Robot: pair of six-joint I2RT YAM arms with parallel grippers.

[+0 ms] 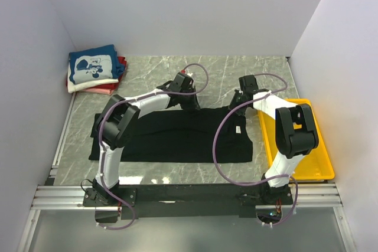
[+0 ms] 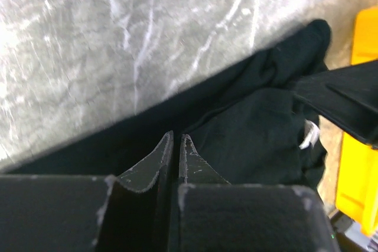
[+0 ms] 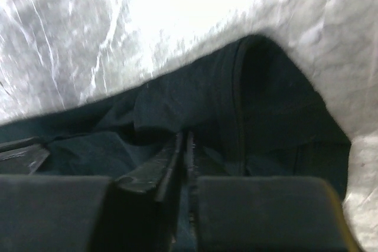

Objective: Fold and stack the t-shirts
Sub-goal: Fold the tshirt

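**Both pinches sit on the far hem: watch for a slip or a skewed fold.**
Your left gripper (image 1: 190, 102) and right gripper (image 1: 238, 105) are at the 12 o'clock edge of the black t-shirt (image 1: 171, 137), which lies spread mid-table. Each pair of fingers is pressed nearly together, apparently on a thin bite of cloth. It's limp, matte jersey on a slick marble table (image 1: 236, 72), so a shallow bite can pull free and uneven lifts would twist the fold. The bunched 3 o'clock end lies just beside the hard yellow tray (image 1: 307, 169) and may snag. The folded stack (image 1: 93, 69), blue on top, waits at 10 o'clock.
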